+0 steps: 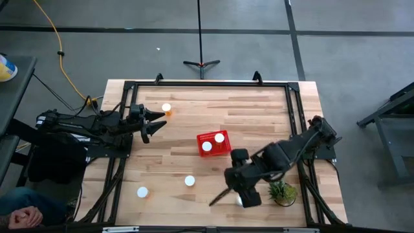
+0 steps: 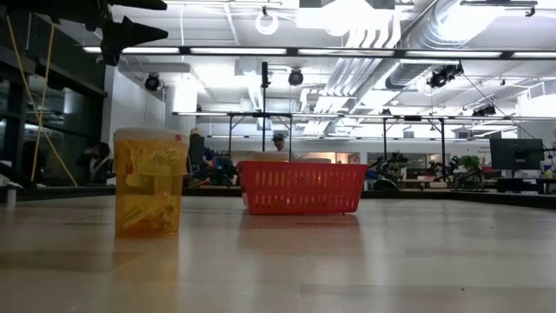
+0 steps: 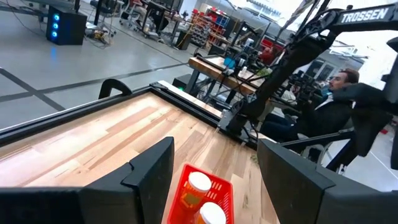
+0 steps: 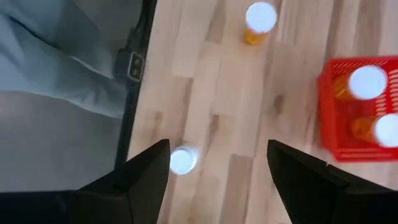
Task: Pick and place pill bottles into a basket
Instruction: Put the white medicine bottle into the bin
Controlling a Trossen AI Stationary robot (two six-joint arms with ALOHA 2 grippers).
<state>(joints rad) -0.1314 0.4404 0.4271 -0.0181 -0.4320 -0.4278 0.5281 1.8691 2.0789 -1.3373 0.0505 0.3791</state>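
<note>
The red basket [image 1: 213,144] stands at the table's middle with two white-capped pill bottles [image 1: 220,138] upright in it. Three more bottles stand upright on the wood: one at the far left [image 1: 167,108], two near the front [image 1: 189,181] [image 1: 142,191]. Another bottle [image 4: 183,160] stands by the near edge under my right gripper [image 1: 233,194]. That gripper is open, slants down and hangs above the table; the bottle lies just inside one finger. My left gripper [image 1: 154,126] is open, level and high over the table's left; it faces the basket [image 3: 199,199].
A small green potted plant [image 1: 282,192] stands at the near right, close beside my right arm. A black frame rail [image 1: 207,83] runs round the table. A person's hand [image 1: 19,217] shows off the near left corner, and a person [image 3: 342,87] sits beyond the table's right side.
</note>
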